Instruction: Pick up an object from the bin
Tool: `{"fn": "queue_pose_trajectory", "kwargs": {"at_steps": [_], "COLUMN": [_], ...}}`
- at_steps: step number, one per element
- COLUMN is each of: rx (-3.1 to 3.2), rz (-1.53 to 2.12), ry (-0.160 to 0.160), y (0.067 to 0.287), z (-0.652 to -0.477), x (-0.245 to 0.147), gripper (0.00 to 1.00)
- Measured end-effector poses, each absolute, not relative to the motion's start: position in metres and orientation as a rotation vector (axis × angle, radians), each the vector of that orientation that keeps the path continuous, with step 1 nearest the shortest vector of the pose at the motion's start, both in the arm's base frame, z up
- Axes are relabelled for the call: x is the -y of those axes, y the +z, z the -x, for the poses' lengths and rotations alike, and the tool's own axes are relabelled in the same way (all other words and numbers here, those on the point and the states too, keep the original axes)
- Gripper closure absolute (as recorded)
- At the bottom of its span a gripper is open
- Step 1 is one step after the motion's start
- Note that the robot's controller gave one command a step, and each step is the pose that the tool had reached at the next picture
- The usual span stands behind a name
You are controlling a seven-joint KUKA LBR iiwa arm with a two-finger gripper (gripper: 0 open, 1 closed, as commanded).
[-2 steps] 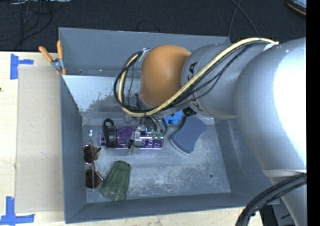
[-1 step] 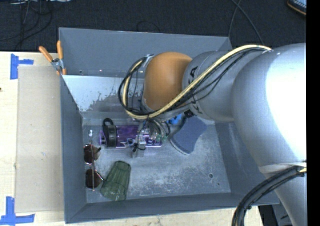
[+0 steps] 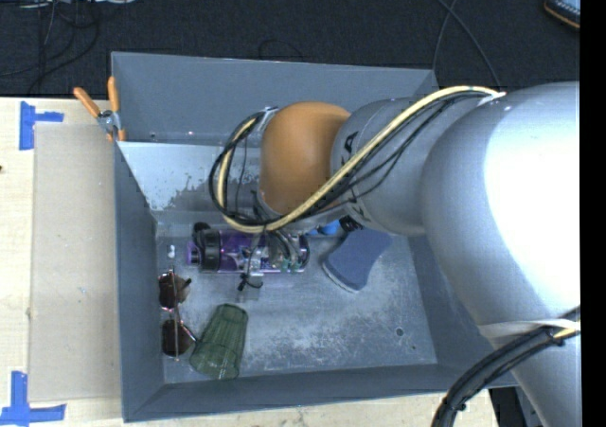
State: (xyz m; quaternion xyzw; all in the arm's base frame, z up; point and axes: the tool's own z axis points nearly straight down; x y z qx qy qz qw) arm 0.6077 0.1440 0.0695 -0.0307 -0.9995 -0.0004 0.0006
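Ok, status. Arm (image 3: 492, 188) comes in from the right and covers most of that side of the bin (image 3: 284, 94). Its orange cover (image 3: 298, 155) sits over the bin's middle, with black and yellow cables looped round it.

Pincer (image 3: 270, 259) is down low at the bin floor, and has a purple body (image 3: 222, 250). That body is left of centre, with its black cap end pointing left. Its right end is in view. Open or closed: cannot tell from this angle, and cannot tell whether anything is gripped.

4 loose things in all, spread out, no heap:
- grey-blue pad (image 3: 355, 262), just right of the pincer, flat on the floor, partly under the arm
- green ribbed cup (image 3: 221, 342), on its side near the front wall, well below the pincer
- sunglasses (image 3: 173, 313), along the left wall, touching or just beside the green cup
- small blue bit (image 3: 330, 227), above the pad, mostly hidden by the wrist
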Motion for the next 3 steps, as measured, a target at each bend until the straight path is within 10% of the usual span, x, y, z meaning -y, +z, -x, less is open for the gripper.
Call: {"fn": "queue_pose_trajectory", "kwargs": {"at_steps": [1,2,3], "rx": [3.144,3.139,3.139], "rz": [0.016,0.105,0.106], "ry": [-0.005,-0.004,-0.005], "y": [0.07,0.069,0.069], "z": [-0.613,-0.608,-0.608], "x": [-0.133,-0.147,-0.147], "gripper": [0.0,1.0,1.0]}}
